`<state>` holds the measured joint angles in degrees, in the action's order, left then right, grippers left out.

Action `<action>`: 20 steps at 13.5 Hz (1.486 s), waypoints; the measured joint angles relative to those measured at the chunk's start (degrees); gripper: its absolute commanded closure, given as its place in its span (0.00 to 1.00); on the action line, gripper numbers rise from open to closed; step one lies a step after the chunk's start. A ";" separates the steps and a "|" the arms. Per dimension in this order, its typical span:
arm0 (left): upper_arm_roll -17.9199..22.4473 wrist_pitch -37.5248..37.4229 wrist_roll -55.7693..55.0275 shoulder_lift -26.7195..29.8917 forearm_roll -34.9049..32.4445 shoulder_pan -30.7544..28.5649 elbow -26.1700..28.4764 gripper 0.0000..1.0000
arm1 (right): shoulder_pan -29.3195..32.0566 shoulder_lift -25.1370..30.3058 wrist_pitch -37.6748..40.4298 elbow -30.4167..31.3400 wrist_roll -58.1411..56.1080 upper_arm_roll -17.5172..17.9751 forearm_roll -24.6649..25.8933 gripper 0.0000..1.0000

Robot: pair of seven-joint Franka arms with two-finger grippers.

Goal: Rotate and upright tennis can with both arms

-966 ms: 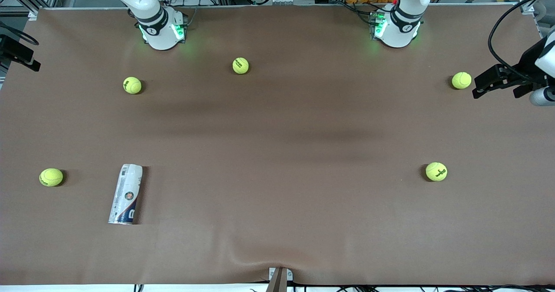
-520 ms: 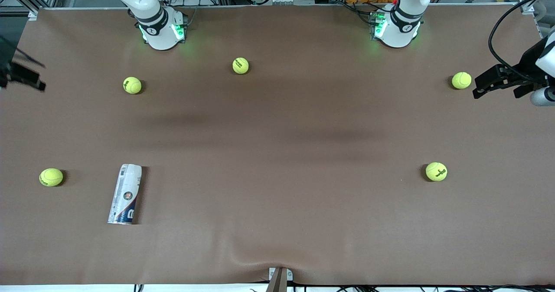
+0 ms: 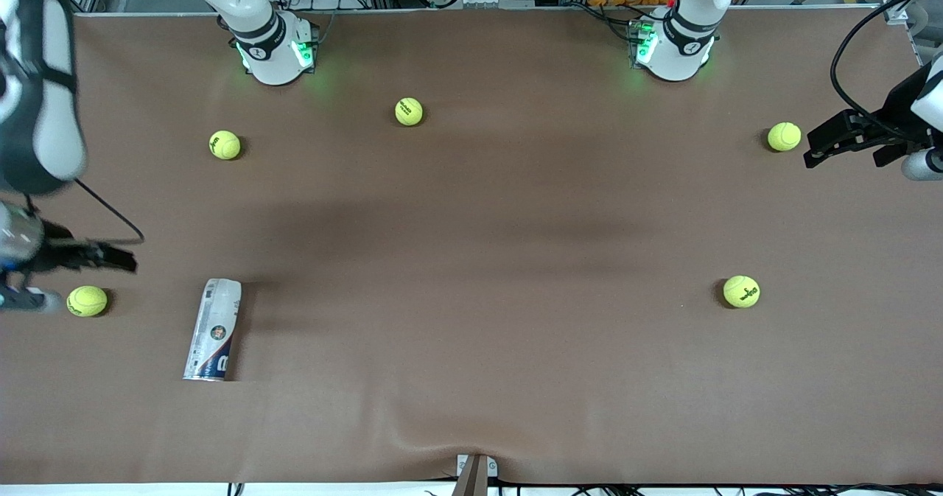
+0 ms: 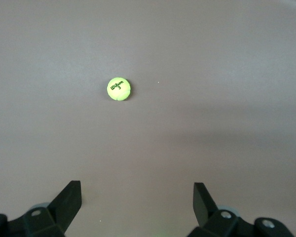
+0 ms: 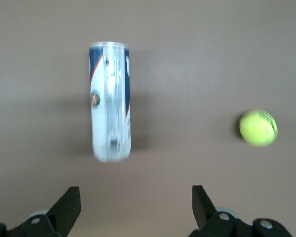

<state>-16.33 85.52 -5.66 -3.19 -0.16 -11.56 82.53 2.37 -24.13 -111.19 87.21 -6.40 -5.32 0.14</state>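
- From my remote station I see the tennis can [image 3: 213, 329] lying on its side on the brown table [image 3: 479, 260], toward the right arm's end and in the half of the table nearer the front camera, its long axis running roughly away from that camera with a slight tilt.
- In the right wrist view the can [image 5: 110, 101] shows a white and navy label with a small round logo; nothing touches it.
- My right gripper [image 3: 103, 256] hangs in the air at the right arm's end of the table, above the spot next to a yellow-green ball [image 3: 87, 301], well apart from the can. Its black fingers [image 5: 66, 207] stand spread wide with nothing between them.
- That ball [image 5: 258, 128] rests on the table beside the can, closer to the table's end.
- My left gripper [image 3: 829, 139] hovers at the left arm's end of the table, close to another ball [image 3: 784, 136]. Its fingers [image 4: 69, 199] are likewise spread wide and empty.
- The left wrist view takes in bare table and one ball [image 4: 119, 89] printed with a brand name and the number 3.
- Three more balls sit on the table: one [image 3: 409, 111] between the two green-lit bases, one [image 3: 225, 144] near the right arm's base [image 3: 276, 50], and one [image 3: 741, 291] toward the left arm's end, nearer the front camera.
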 measured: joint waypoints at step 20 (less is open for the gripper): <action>0.00 0.01 0.00 -0.03 0.00 0.00 0.00 0.00 | -1.23 -21.89 -23.79 -0.60 -0.84 1.98 -6.92 0.00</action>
<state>-16.32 85.53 -5.66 -3.22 -0.16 -11.56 82.53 1.14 -46.02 -134.99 86.61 -7.24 -3.34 -6.78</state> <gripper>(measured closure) 0.000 0.000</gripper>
